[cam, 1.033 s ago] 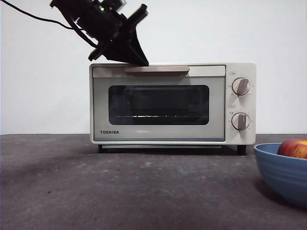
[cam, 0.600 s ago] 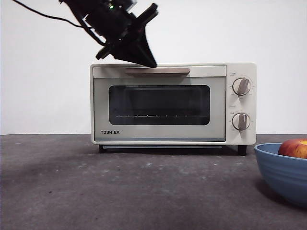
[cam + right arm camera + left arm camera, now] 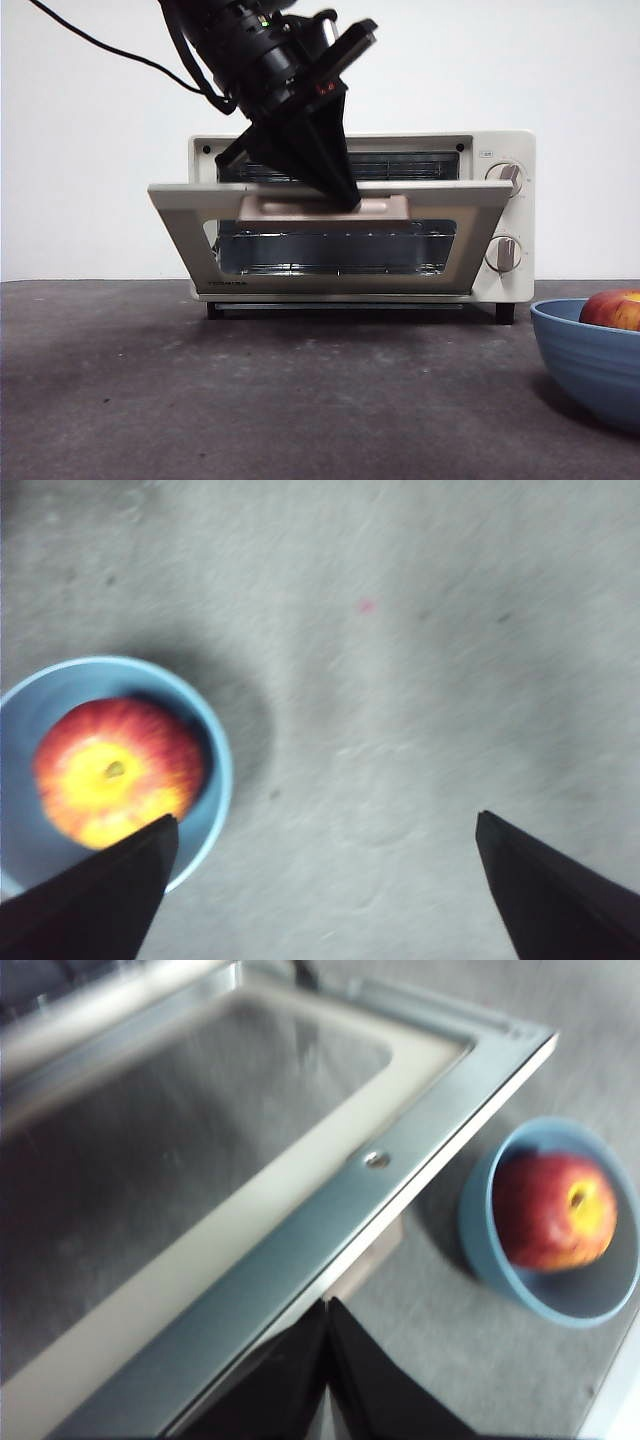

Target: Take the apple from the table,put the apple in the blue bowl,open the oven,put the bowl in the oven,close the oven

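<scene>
The cream oven [image 3: 512, 285] stands at the back of the table [image 3: 300, 400], its door [image 3: 175, 215] tilted partway down. My left gripper [image 3: 345, 200] comes down from the upper left, shut, tips resting on the beige handle [image 3: 385, 208]. In the left wrist view the shut jaws of the left gripper [image 3: 328, 1308] meet at the door's top edge [image 3: 300, 1250], over the handle [image 3: 375, 1257]. The apple [image 3: 612, 308] lies in the blue bowl [image 3: 590, 362] at the right edge. My right gripper [image 3: 328, 818] hovers open above the table, beside the bowl [image 3: 215, 770] holding the apple [image 3: 115, 770].
Two grey knobs [image 3: 503, 180] sit on the oven's right panel. A wire rack [image 3: 330, 262] shows through the door glass. A white wall stands behind the oven. Bare dark table stretches in front of the oven, left of the bowl.
The oven door has swung from closed to partly open, tilting down and outward. My left gripper has moved right and down with the handle. Bowl and apple have not moved.
</scene>
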